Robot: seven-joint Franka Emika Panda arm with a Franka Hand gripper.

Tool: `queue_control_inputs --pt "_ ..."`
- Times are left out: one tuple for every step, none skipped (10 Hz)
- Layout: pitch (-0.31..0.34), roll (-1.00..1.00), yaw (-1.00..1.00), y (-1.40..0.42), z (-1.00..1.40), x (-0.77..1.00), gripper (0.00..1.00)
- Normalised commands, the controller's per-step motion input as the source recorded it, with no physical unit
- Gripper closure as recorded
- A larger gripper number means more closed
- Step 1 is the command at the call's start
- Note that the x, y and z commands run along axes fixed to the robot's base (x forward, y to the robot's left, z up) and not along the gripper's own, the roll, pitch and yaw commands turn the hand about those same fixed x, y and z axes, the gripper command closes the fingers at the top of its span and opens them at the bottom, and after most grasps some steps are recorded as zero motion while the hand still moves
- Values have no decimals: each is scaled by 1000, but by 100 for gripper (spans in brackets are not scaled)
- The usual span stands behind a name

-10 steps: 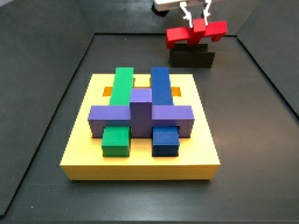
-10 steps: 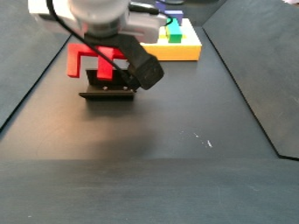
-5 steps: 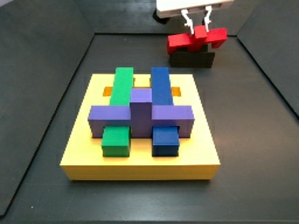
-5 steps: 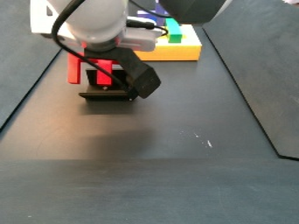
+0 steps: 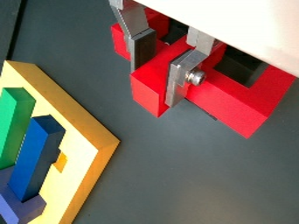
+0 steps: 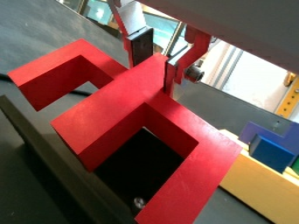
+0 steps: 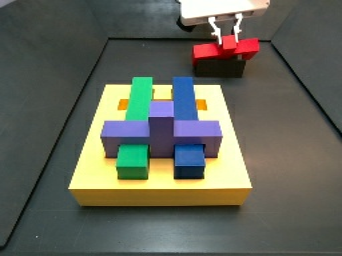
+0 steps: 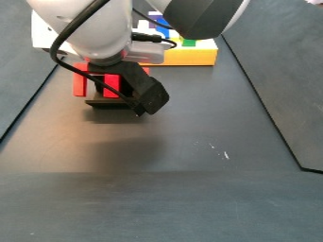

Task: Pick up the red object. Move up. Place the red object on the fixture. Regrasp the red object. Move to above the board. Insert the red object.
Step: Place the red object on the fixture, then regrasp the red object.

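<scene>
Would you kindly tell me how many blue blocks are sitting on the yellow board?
1. On the board, a long blue bar lies right of the green bar, and its other end shows near the front edge. The purple block covers the blue bar's middle.

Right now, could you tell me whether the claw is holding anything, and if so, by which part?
Yes: the claw grips the bright red blocky piece by its raised central stem, pinched between the two silver fingers, over the small black fixture.

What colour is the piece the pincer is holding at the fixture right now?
Bright red. The pincer grips the red object by its stem over the fixture; clearest in both wrist views.
</scene>
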Motion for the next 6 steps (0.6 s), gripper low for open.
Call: queue_control_inputs --pt "0 6 0 0 0 0 100" --pt "0 0 0 0 0 0 100" --pt "0 0 0 0 0 0 0" --pt "-129 577 71 -91 251 -117 0" --pt "-177 783 123 -111 263 -143 0" --pt "-171 931 166 -114 257 -131 0"
